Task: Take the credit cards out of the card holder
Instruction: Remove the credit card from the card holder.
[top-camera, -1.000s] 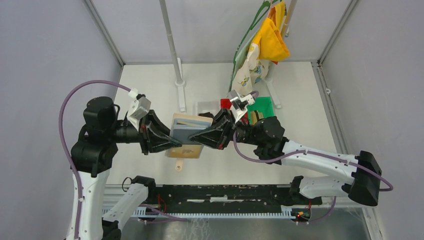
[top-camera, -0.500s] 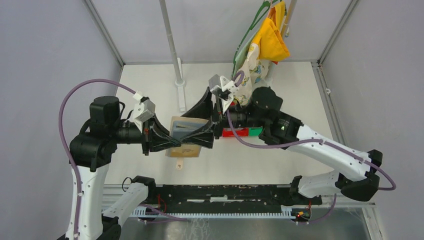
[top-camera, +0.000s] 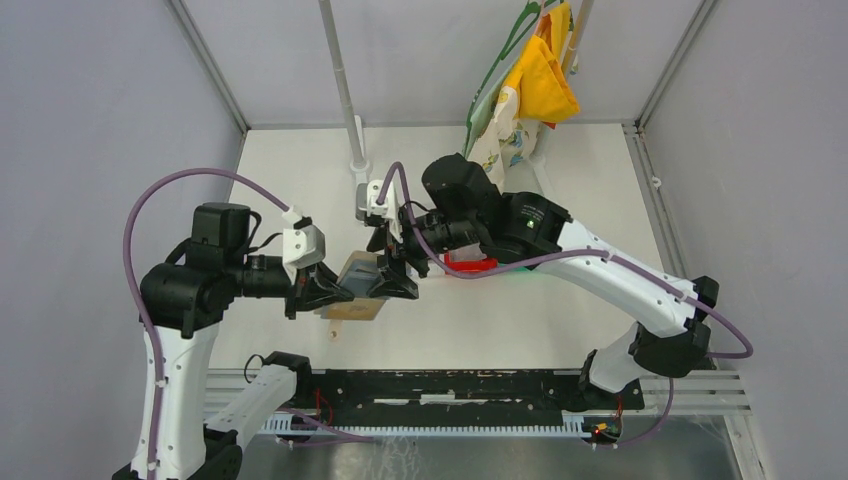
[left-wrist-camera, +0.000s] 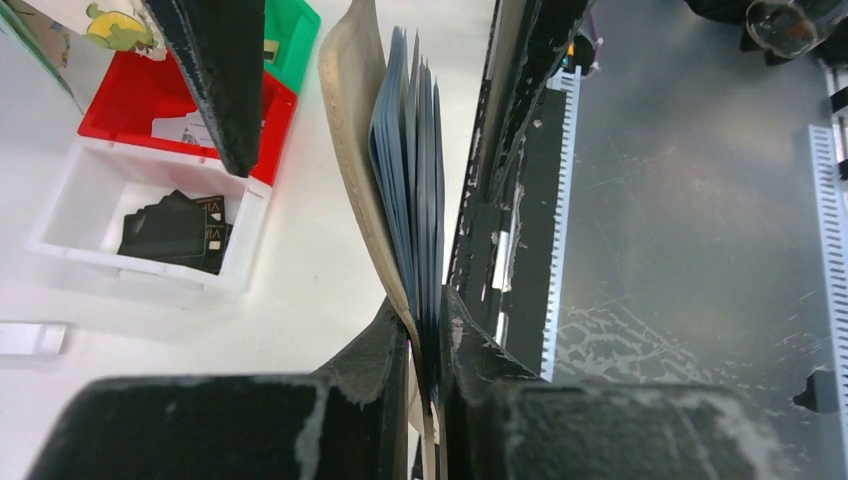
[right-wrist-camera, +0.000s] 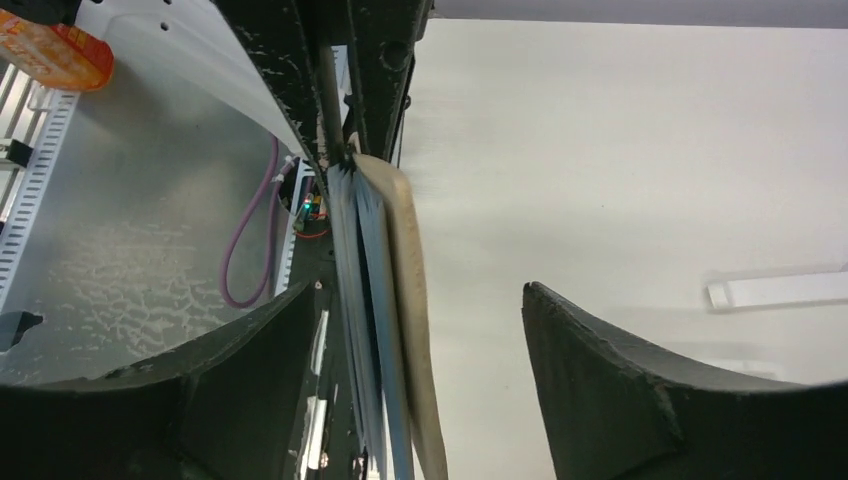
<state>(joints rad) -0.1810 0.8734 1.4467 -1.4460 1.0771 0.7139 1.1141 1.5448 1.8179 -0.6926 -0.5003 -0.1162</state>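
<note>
The card holder (top-camera: 358, 280), tan with blue-grey inner panels, hangs above the table between the two arms, standing on edge. My left gripper (top-camera: 333, 292) is shut on its left end; in the left wrist view its jaws (left-wrist-camera: 430, 335) pinch the tan cover and the panels (left-wrist-camera: 410, 150) together. My right gripper (top-camera: 396, 283) stands open around the holder's other end. In the right wrist view the holder (right-wrist-camera: 392, 300) runs between its wide-apart fingers (right-wrist-camera: 250, 350), nearer the left one and touching neither. The credit cards are hidden among the panels.
A white bin (left-wrist-camera: 70, 200) with several dark cards, a red bin (left-wrist-camera: 140, 100) and a green bin (left-wrist-camera: 295, 30) sit on the table behind the holder. A small tan tab sticks out from its lower edge. Patterned cloths (top-camera: 520, 90) hang at the back right beside a white post (top-camera: 345, 90).
My right gripper let go, opened wide and swung left around the holder's end. My left gripper closed tighter on the holder, which has shifted a little left.
</note>
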